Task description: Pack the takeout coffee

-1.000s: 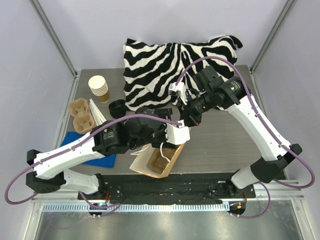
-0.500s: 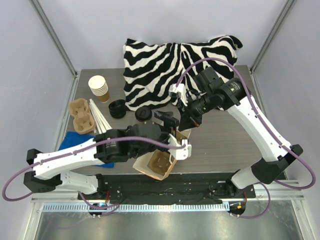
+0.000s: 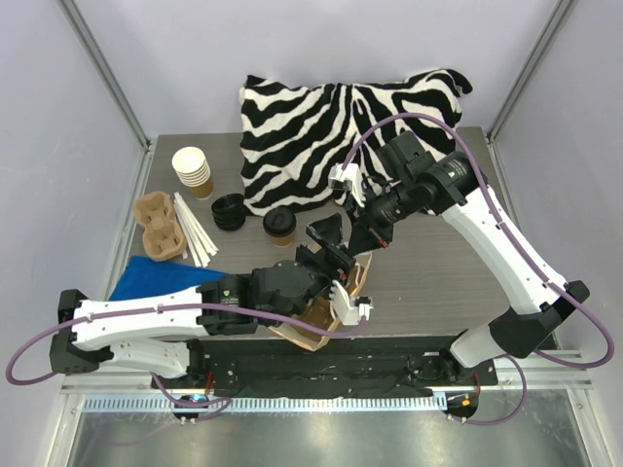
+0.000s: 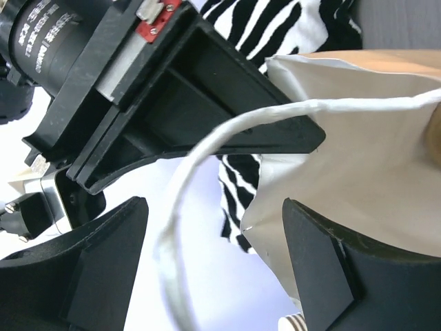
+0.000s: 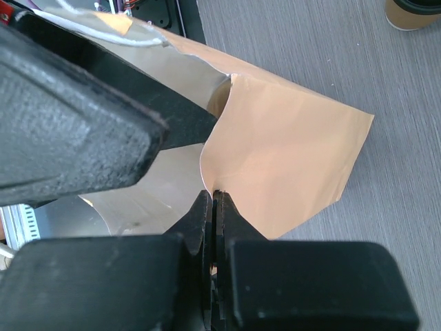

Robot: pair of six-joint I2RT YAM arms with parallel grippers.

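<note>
The takeout coffee (image 3: 279,225), a brown cup with a black lid, stands on the table in front of the zebra pillow; its base also shows in the right wrist view (image 5: 413,10). The brown paper bag (image 3: 324,313) sits at the near edge, mostly hidden under my left arm. My right gripper (image 3: 368,240) is shut on the bag's rim (image 5: 215,195). My left gripper (image 3: 329,247) is open at the bag's mouth, with the bag wall (image 4: 365,158) against its right finger and the white handle (image 4: 207,148) across the gap (image 4: 213,207).
A stack of black lids (image 3: 229,210), a stack of lidless paper cups (image 3: 193,170), a pulp cup carrier (image 3: 159,226), white sticks (image 3: 195,235) and a blue cloth (image 3: 156,277) lie at the left. The zebra pillow (image 3: 331,126) fills the back.
My left arm has swung toward the near edge, away from the coffee cup, which now stands uncovered. Its open gripper has turned at the bag's mouth. The right gripper has kept its hold on the rim.
</note>
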